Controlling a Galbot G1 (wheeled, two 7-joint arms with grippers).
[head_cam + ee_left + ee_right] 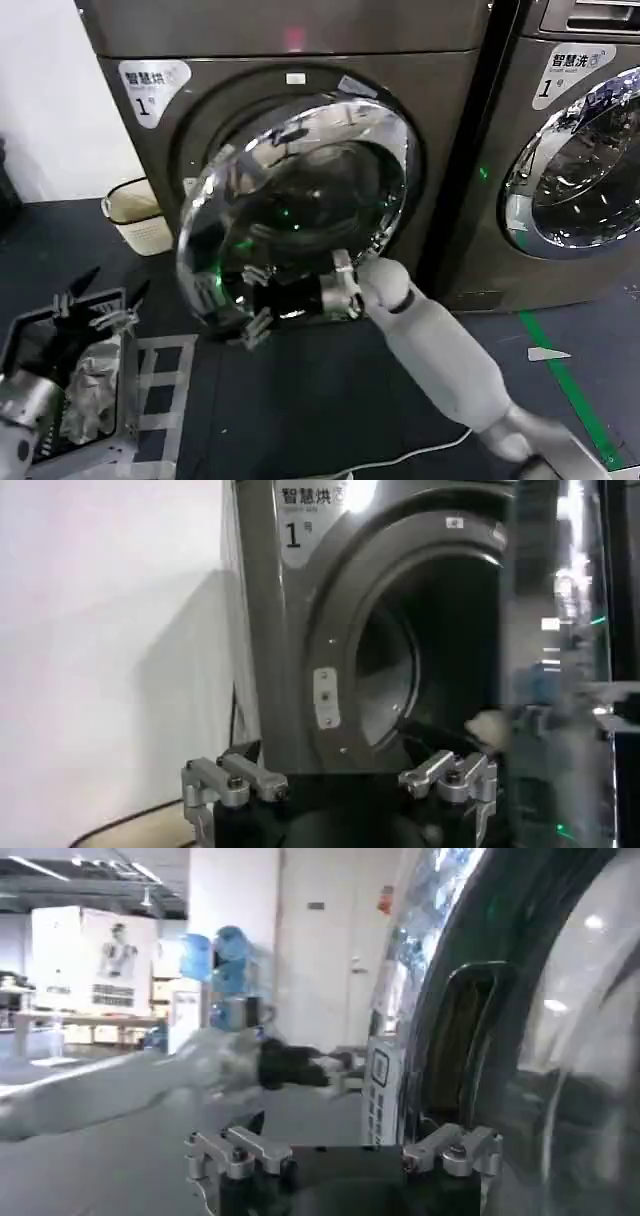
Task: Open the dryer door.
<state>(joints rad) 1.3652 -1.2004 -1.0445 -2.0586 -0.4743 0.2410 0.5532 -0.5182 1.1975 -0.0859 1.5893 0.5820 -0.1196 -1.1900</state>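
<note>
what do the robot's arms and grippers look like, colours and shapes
The right arm is smooth light grey, built of rounded tubular segments with a ball-like wrist. The right gripper has a black body and silver metal finger links. The left gripper matches it: dark pointed fingertips on bolted silver brackets, on a grey arm. A thin white cable lies on the floor.

Polished chrome rings the dryer door (290, 200), mirror-bright around dark, glossy domed glass. The dryer (180, 130) wears a smooth, brushed-looking grey metallic finish. The right gripper (262, 312) shows bare silvery metal against black parts; its arm (440, 350) is matt grey plastic. The floor (330, 400) looks dark and matt.
</note>
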